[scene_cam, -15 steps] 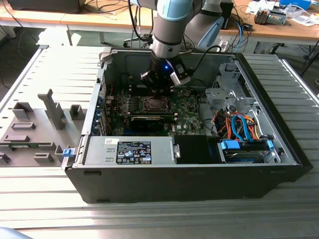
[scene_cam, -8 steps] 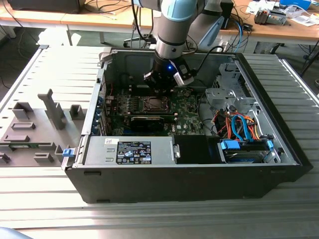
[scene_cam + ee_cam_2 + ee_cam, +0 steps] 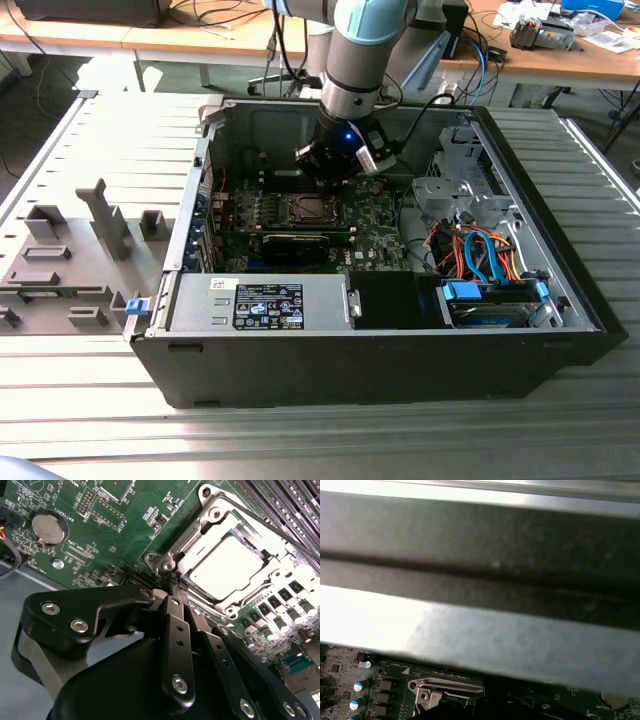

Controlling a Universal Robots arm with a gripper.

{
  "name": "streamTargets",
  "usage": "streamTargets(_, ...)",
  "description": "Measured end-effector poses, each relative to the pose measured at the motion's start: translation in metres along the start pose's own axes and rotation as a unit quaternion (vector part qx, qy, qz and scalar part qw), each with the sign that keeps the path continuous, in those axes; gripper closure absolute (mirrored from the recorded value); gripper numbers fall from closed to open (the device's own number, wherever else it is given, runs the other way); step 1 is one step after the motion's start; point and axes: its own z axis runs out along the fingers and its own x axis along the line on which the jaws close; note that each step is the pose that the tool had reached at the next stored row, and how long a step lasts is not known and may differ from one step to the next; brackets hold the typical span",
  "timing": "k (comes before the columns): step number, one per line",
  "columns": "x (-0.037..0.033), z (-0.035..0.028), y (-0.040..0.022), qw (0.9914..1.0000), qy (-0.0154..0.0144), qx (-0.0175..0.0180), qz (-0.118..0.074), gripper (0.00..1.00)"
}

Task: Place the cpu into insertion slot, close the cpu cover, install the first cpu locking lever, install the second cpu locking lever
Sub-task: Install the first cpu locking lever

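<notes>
Silver-grey metal of the cpu is seen seated inside the insertion slot in the second wrist view, with the cpu cover lying down around it as a bright frame; the first two steps are therefore judged done. The gripper is recorded with its black fingers drawn together to a narrow tip, pressed at or just beside a corner of the cover where a thin wire lever runs along the frame's edge. No object is seen between the fingers; they are noted as closed on nothing visible. The step in hand is judged to be a locking lever. That move would call for the wire to be pushed down and tucked sideways under its catch without slipping onto the green board. In the exterior view the arm reaches into the open computer case above the socket, and the fingertips are hidden by the wrist. Whether either lever is latched cannot be told. In the first wrist view a grey case wall blocks most of the scene; the socket corner is cut off at the edge.
</notes>
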Motion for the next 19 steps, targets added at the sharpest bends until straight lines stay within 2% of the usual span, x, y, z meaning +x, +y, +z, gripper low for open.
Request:
streamTargets(3, -0.0002, -0.0005, 0.0001, 1.00000, -0.0002, 0.0002, 0.000, 0.89)
streamTargets(5, -0.0006, -0.0023, 0.0003, 1.00000, -0.0024, 0.0015, 0.000, 0.89)
streamTargets(6, -0.0008, -0.0040, 0.0007, 0.99999, -0.0032, 0.0016, 0.000, 0.89)
streamTargets(8, -0.0003, -0.0082, 0.0014, 0.99999, -0.0029, 0.0018, 0.000, 0.89)
streamTargets(9, 0.0002, -0.0121, 0.0018, 0.99999, -0.0037, 0.0020, 0.000, 0.89)
streamTargets(11, 0.0028, -0.0129, 0.0024, 0.99998, -0.0056, 0.0022, 0.000, 0.89)
streamTargets(14, 0.0177, -0.0118, 0.0046, 0.99994, -0.0103, 0.0023, -0.001, 0.89)
streamTargets(18, 0.0295, -0.0107, 0.0064, 0.99991, -0.0133, 0.0010, -0.001, 0.89)
streamTargets(19, 0.0342, -0.0103, 0.0073, 0.99990, -0.0144, 0.0006, -0.001, 0.89)
